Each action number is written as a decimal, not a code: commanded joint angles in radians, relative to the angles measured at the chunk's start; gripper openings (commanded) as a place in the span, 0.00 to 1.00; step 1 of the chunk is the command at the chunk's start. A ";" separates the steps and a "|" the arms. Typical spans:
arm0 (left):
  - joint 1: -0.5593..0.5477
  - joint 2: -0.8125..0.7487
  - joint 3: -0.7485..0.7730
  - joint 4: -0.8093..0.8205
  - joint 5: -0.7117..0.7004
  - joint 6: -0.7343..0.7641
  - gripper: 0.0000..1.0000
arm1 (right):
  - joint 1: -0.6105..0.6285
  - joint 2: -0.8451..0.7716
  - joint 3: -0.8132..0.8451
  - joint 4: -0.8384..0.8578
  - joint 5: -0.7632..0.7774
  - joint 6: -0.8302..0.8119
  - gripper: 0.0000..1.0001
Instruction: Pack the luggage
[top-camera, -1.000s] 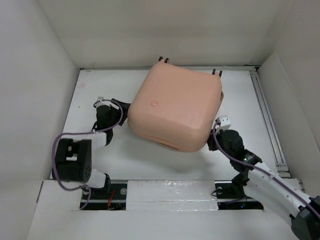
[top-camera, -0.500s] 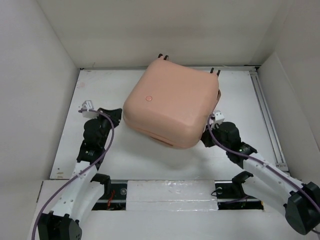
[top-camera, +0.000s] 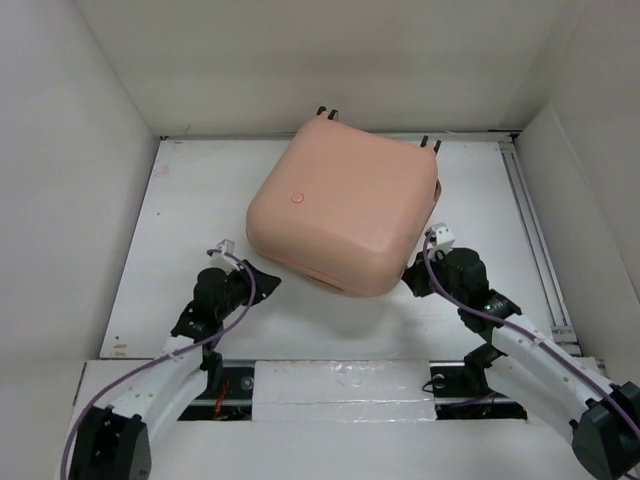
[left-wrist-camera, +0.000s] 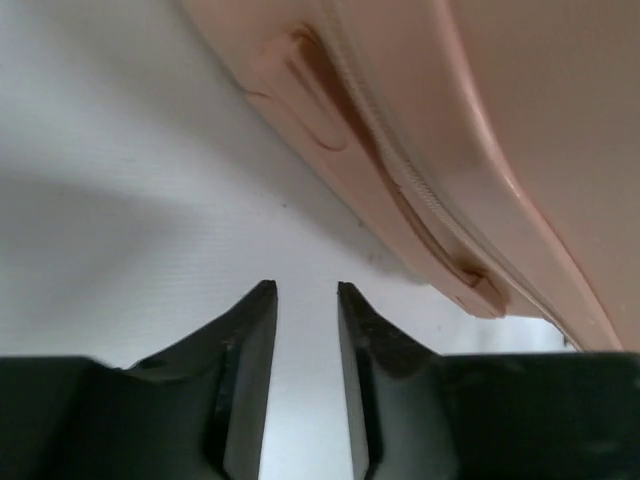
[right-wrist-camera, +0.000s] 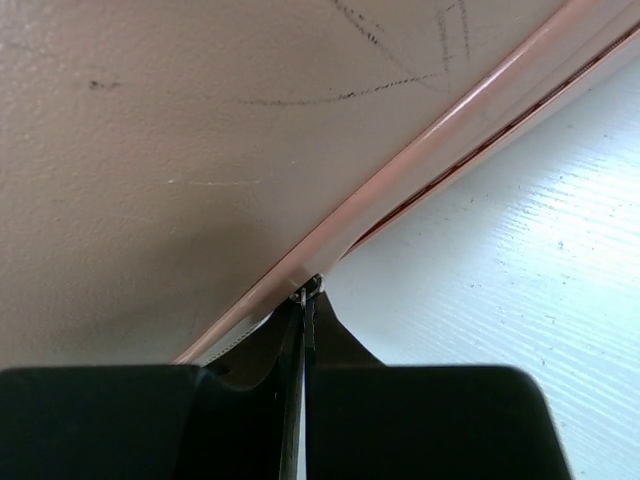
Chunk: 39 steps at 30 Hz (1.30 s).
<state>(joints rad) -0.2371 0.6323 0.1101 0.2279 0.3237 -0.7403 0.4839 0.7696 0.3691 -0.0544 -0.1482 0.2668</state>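
At the near left, the left claw (top-camera: 266, 281) hangs low over the table (top-camera: 170, 200). Its fingers (left-wrist-camera: 245, 340) stand a narrow gap apart with nothing between them, and they point at the near-left edge of the luggage (top-camera: 340, 205), just short of it. At the near right, the right claw (top-camera: 415, 284) has its fingers pressed together. Their tips meet the seam (right-wrist-camera: 440, 150) at the case's near-right corner, where a small metal bit shows. The luggage lies closed and skewed towards the table's far side, logo (top-camera: 296, 198) up.
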 joint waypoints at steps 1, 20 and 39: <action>-0.167 0.065 0.045 0.192 -0.069 0.015 0.28 | -0.001 -0.044 0.071 0.151 -0.030 0.011 0.00; -0.501 0.605 0.207 0.620 -0.422 -0.096 0.56 | 0.027 -0.053 0.071 0.096 -0.194 0.031 0.00; -0.602 0.840 0.323 0.745 -0.525 -0.182 0.00 | 0.533 -0.044 0.177 -0.196 0.076 0.146 0.00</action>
<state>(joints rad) -0.7994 1.4338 0.3607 0.8501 -0.2104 -0.9466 0.9161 0.7139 0.4591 -0.3489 0.1287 0.3470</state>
